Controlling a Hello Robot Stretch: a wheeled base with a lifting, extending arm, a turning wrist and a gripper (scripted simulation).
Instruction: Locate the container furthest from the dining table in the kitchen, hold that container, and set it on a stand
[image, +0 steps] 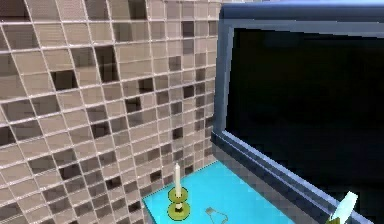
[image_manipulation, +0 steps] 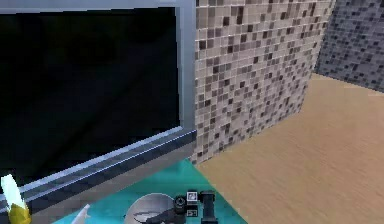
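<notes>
claw (image_manipulation: 168, 212) sits at a grey round thing (image_manipulation: 145, 208), likely the container, seen against the turquoise tabletop (image_manipulation: 192, 180) below the dark screen (image_manipulation: 90, 90). can't tell if i'm holding it. risk: letting go blind tips it, or a swing clips the candle (image: 178, 190).

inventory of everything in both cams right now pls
screen: one, black with grey frame, behind the turquoise top
turquoise top: one, bottom of both views
tiled wall: brown-beige mosaic, beside the screen
floor: light wood, arm side view's right
candle: one, white on a green holder, on the top
yellow-white thing: one, arm side view's bottom left, unclear what
grey round thing: one, on the top at the gripper
arm: dark bar, bottom edge
gripper: cannot tell whether it holds anything
</notes>
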